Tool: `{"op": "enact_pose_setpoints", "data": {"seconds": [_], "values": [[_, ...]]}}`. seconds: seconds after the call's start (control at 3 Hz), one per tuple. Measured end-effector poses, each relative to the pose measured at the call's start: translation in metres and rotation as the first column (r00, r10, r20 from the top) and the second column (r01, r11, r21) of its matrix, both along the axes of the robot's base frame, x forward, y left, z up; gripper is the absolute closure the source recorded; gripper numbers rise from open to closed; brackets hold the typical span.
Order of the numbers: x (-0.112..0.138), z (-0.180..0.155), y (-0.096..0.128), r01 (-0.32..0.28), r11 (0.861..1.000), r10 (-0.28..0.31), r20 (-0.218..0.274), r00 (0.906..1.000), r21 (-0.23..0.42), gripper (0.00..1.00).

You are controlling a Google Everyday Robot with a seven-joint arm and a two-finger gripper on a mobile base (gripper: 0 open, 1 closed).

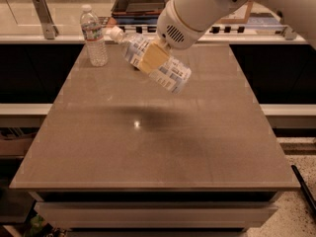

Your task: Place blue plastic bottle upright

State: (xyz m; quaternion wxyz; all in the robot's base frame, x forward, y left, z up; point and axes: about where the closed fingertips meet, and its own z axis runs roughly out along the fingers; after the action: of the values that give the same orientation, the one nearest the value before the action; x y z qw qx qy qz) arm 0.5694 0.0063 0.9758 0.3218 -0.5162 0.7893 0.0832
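Note:
The blue plastic bottle (163,68), clear with a white cap and a pale blue-and-white label, is held in the air above the far middle of the table. It lies tilted, cap up to the left, base down to the right. My gripper (154,57) is shut on the bottle's middle, with one tan finger (152,58) across its label. The white arm comes in from the upper right.
A slimmer ribbed clear bottle with a red-and-white label (94,36) stands upright at the far left corner of the brown table (148,152). A dark tray (140,1) sits on the counter behind. A metal bracket (43,16) stands at the far left.

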Motion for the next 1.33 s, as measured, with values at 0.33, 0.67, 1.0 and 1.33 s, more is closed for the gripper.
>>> {"op": "enact_pose_setpoints", "data": {"seconds": [0.33, 0.67, 1.0, 1.33], "values": [[-0.002, 0.002, 0.003, -0.017, 0.997, 0.014, 0.037, 0.9992, 0.073, 1.0], [0.004, 0.002, 0.005, -0.047, 0.985, 0.034, 0.079, 0.9963, 0.164, 1.0], [0.01, 0.003, 0.005, -0.078, 0.965, 0.046, 0.13, 0.9905, 0.25, 1.0], [0.01, 0.004, 0.005, -0.097, 0.942, 0.04, 0.18, 0.9829, 0.322, 1.0]]}}
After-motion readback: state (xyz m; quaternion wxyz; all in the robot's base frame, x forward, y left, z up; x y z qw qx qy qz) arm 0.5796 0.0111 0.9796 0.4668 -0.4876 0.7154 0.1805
